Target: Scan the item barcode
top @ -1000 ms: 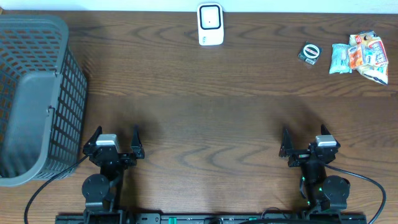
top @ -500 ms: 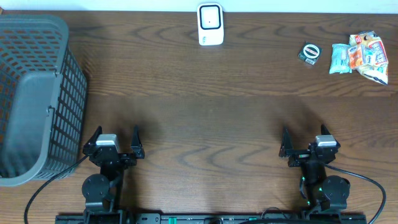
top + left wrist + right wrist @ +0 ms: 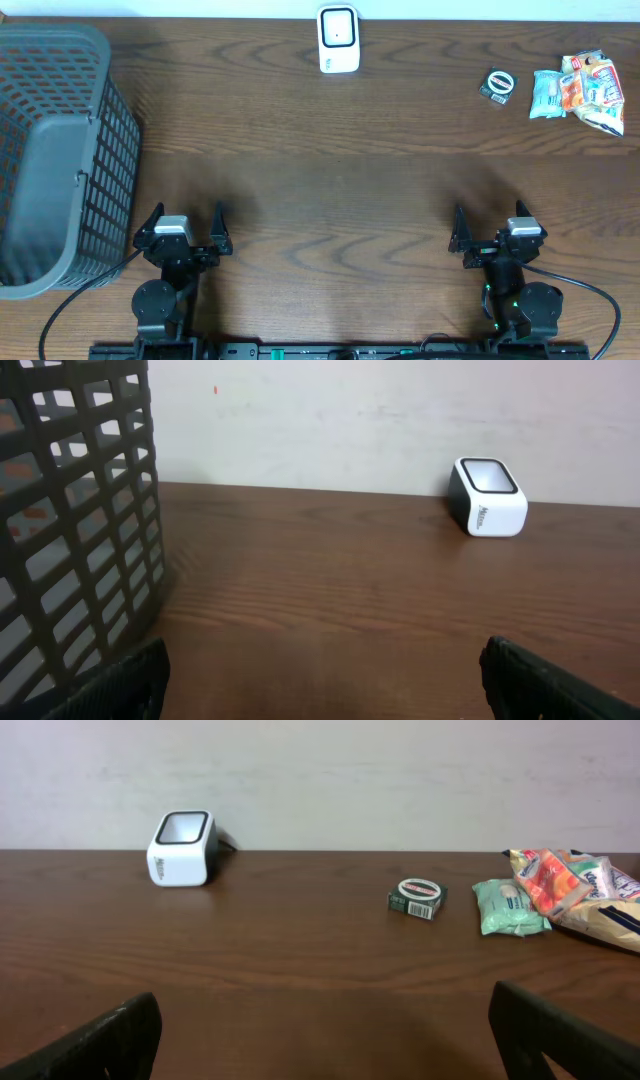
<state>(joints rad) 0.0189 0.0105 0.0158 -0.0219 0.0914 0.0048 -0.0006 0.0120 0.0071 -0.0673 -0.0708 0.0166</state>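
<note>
Left gripper [image 3: 188,212]: I see fingers [image 3: 221,235] spread wide, empty, near basket [image 3: 110,150].
Right gripper [image 3: 489,212]: likewise wide apart, touching nothing.
Items: small box [image 3: 498,84], perhaps tape, beside packets [image 3: 580,90], far right.
Scanner [image 3: 338,40]: far edge, middle, well apart.

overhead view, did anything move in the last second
Nothing visibly changed. The left tool and right tool sit open and empty as before; the scanner, basket, small box and snack packets lie where they were.
</note>
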